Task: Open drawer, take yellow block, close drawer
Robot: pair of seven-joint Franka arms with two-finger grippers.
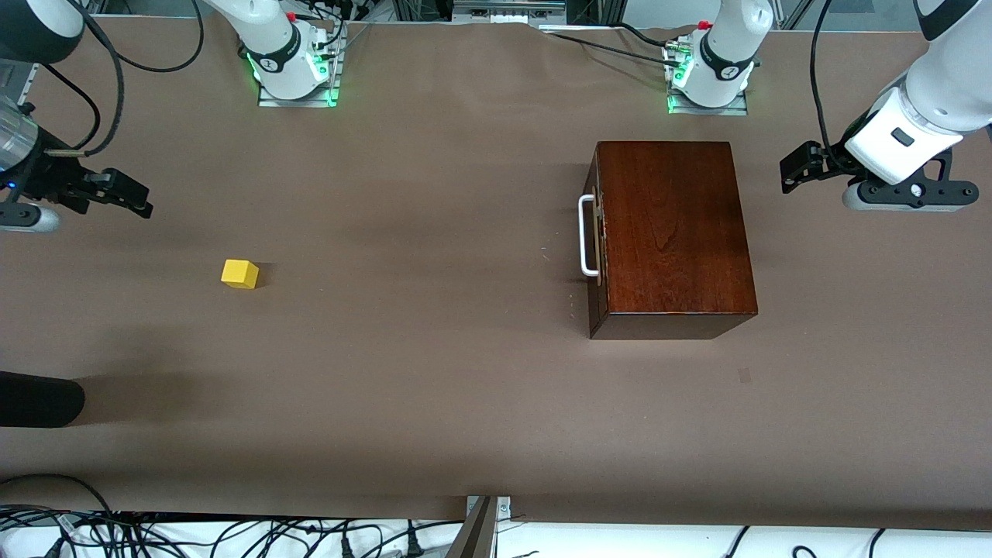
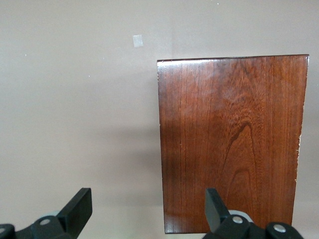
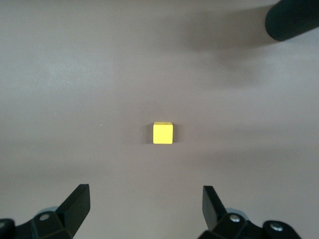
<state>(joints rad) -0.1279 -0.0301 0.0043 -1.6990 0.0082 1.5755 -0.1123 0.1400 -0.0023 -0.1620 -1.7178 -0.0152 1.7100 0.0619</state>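
Note:
The glossy dark-brown wooden box stands toward the left arm's end of the table. Its drawer is shut, with the dark front flush and the white bar handle facing the right arm's end. The yellow block lies on the bare table toward the right arm's end. My left gripper is open and empty, up in the air beside the box; the left wrist view shows the box top past the gripper. My right gripper is open and empty, and the right wrist view shows the block beyond it.
A dark rounded object pokes in at the right arm's end, nearer to the front camera than the block; it also shows in the right wrist view. A small pale patch marks the table near the box. Cables lie along the near edge.

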